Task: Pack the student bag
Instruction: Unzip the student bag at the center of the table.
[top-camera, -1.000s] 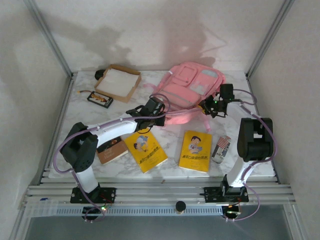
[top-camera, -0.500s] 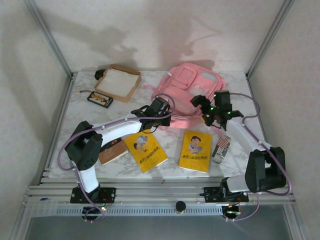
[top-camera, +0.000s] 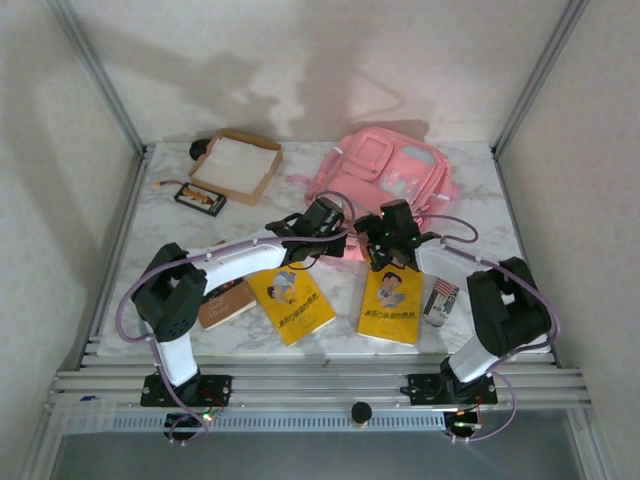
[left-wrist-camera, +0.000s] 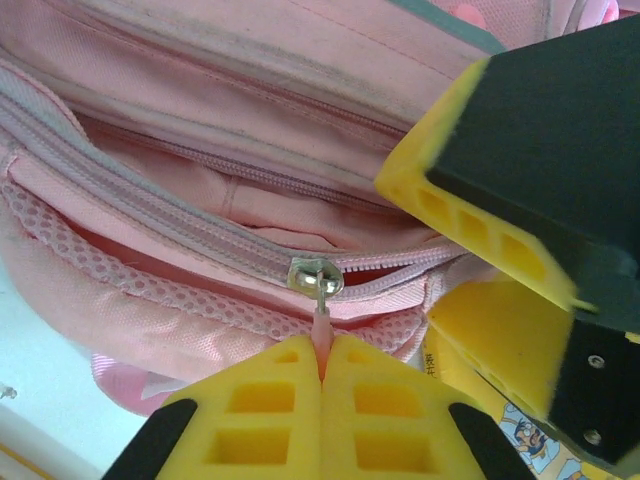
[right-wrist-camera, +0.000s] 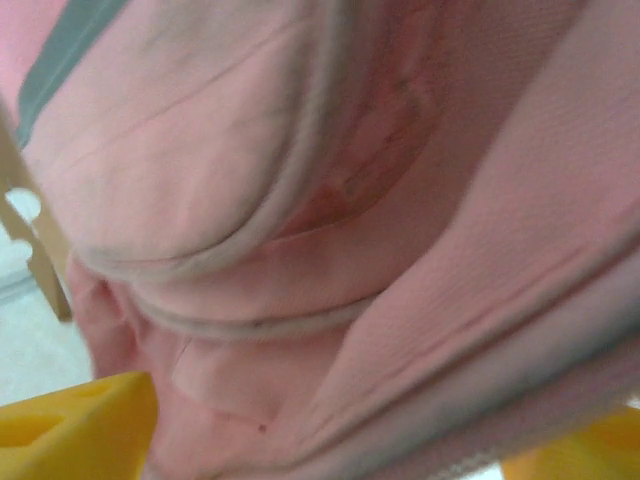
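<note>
our left gripper (left-wrist-camera: 322, 350) is clamped on the pink zipper pull (left-wrist-camera: 320, 325), which hangs from the metal slider (left-wrist-camera: 316, 277) on the main zip of the student bag (top-camera: 385, 175). in the left wrist view the teeth part to the right of the slider and show pink lining, while to its left the track runs closed. we judge the step in hand to be drawing the mouth wider before anything goes in. to do it well, we should pull along the line of the teeth and low to the fabric, not lift, since the thin pull could slip out of the foam pads. our right gripper (right-wrist-camera: 330, 440) stands apart, with bag fabric lying between its fingers but not pinched as far as we can tell. it sits just beside the left one, so we should watch for a clash. closing it on the fabric beside the open track would brace the bag, which otherwise may slide. the bag lies flat, pockets up, at the far right of the marble worktop (top-camera: 290, 200), and a yellow book (top-camera: 390, 310) waits just in front of it.
</note>
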